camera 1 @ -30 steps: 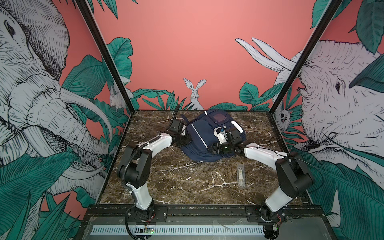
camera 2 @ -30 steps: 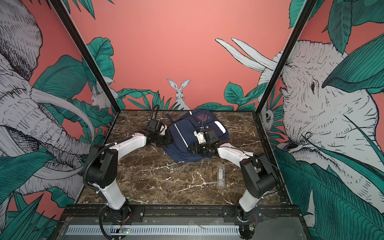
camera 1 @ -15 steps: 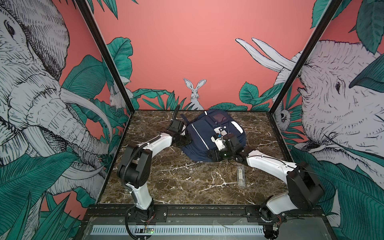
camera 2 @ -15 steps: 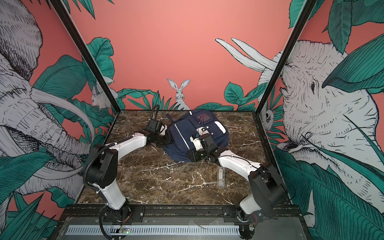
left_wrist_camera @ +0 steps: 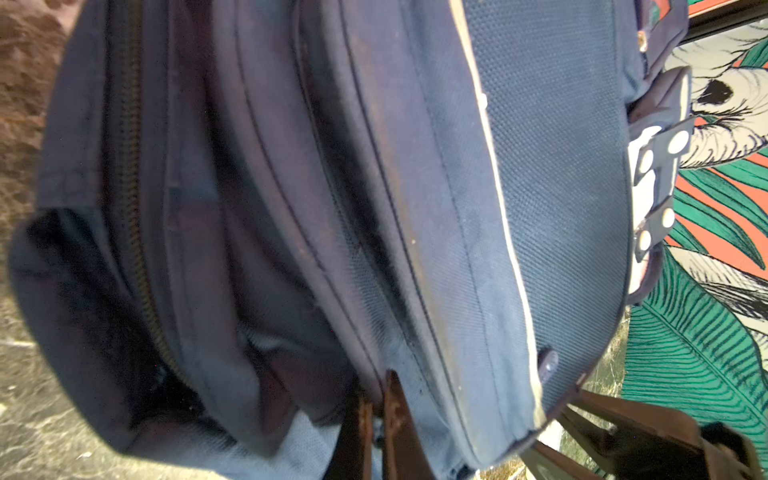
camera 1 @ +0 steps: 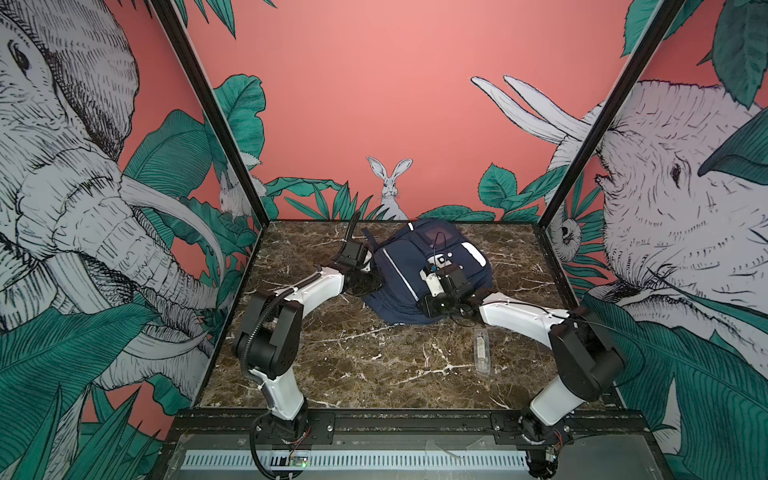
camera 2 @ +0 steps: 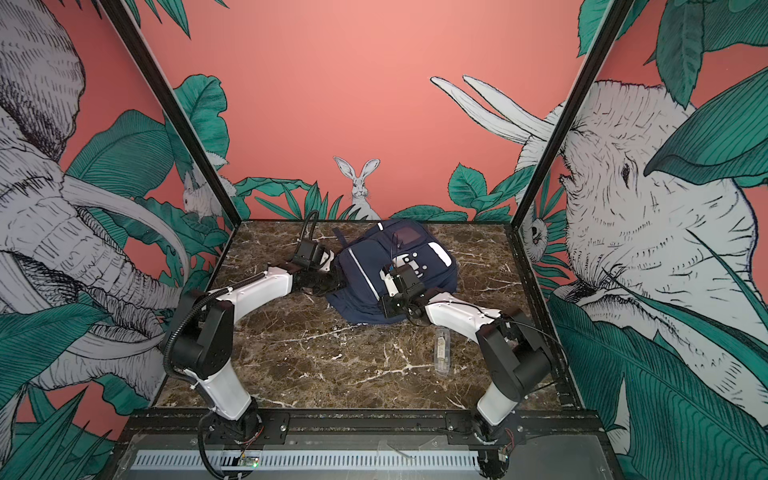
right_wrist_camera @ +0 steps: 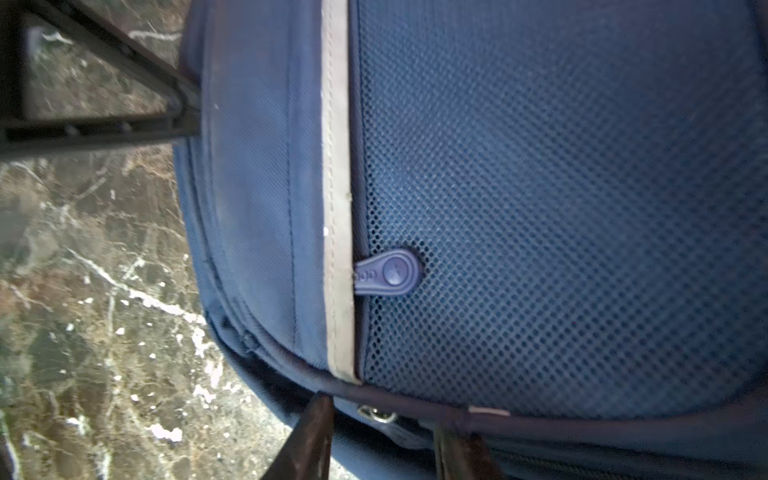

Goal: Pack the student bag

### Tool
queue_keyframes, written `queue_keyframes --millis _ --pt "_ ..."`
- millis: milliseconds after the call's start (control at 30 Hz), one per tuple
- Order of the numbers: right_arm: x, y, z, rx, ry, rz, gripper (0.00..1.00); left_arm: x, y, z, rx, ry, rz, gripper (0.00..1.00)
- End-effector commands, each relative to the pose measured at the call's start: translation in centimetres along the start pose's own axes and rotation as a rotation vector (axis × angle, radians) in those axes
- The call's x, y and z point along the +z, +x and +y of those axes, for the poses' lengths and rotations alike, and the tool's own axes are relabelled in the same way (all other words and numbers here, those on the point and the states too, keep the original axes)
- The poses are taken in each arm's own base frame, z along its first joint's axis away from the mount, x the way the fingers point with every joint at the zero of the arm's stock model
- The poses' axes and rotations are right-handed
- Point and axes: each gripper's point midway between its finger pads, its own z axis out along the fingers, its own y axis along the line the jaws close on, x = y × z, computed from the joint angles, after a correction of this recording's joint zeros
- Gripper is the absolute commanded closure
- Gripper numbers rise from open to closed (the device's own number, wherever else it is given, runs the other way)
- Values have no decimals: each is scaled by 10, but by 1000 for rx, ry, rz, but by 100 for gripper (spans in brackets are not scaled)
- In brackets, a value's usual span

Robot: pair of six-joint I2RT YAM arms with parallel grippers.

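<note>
And here's the student bag (camera 1: 386, 270), lying flat toward the far middle of the marble table (camera 1: 374, 365), front pocket up, an arm working either side of it. Your left gripper (left_wrist_camera: 374, 390) is clenched tight on a fold of navy cloth at the bag's side, near the brass zip teeth (left_wrist_camera: 133, 208), where the mouth gapes dark. Your right gripper (right_wrist_camera: 382, 411) sits astride the piped rim below the mesh pocket (right_wrist_camera: 540, 208). Its jaws stand partly apart with the rim between them, and I can't tell whether the pads are biting yet.

Now, how will it handle? Soft and floppy, I'd say. This cloth will sag, bunch and slip away from a shallow pinch, and the whole bag may slide on that polished stone when you tug. Go for the firm parts: the corded piping, the seam by the grey stripe (right_wrist_camera: 338, 208), or the rubber zip pull (right_wrist_camera: 388, 272) if you want the pocket opened. Avoid the mesh (it looks stretchy and would give before anything lifts).

A small clear case (camera 1: 481, 351) lies near your right arm, well apart from the bag.
</note>
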Motion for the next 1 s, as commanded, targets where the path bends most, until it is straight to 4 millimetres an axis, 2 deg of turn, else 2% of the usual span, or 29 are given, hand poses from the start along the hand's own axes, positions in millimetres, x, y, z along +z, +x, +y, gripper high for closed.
queue_keyframes --millis 0,133,200,333,500,533,600,633,833,967 --pt "-1 -5 11 -35 0 -26 64 -18 5 -13 14 33 -10 100" --pt "-1 6 10 -31 11 -10 70 -18 4 -14 13 35 -12 100" --pt "-1 10 9 -24 15 -4 78 -18 3 -14 13 36 -11 100" --pt "0 18 9 -17 19 18 87 -19 2 -16 16 36 -15 100" --pt "-1 19 2 -7 58 20 87 -19 1 -16 18 35 -13 100" --pt "-1 19 2 -6 60 19 85 -19 1 -16 17 34 -13 100" --pt "-1 16 3 2 57 7 70 -18 1 -16 17 34 -12 100" --pt "0 15 4 7 53 5 69 -19 1 -16 17 36 -14 100" --pt "9 3 7 57 41 -20 68 -18 0 -17 17 39 -13 100" --pt "19 8 -5 81 109 25 72 -19 0 -16 17 31 -14 100"
